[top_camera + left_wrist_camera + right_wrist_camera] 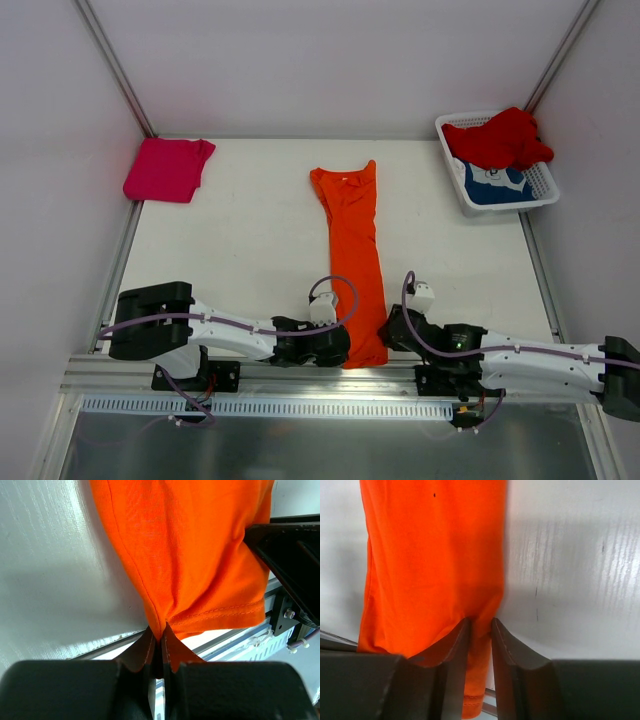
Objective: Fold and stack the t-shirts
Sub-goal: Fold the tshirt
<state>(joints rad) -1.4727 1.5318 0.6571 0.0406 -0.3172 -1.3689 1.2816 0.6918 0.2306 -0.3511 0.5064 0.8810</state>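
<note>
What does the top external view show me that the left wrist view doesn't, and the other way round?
Only the top external view: the magenta-pink shirt folded at the far left corner, and the white basket at far right holding the red shirt and blue shirt. Only the left wrist view: the left end effector shut, pinching the orange shirt at its hem corner. Both: that shirt's near end lying at the table front edge.

The left arm (225,328) and right arm (530,358) lay low along the near edge, reaching inward toward each other. The left gripper (161,639) was clamped on the orange t-shirt (200,555) hem. The right gripper (481,624) stood slightly parted, straddling the hem.
</note>
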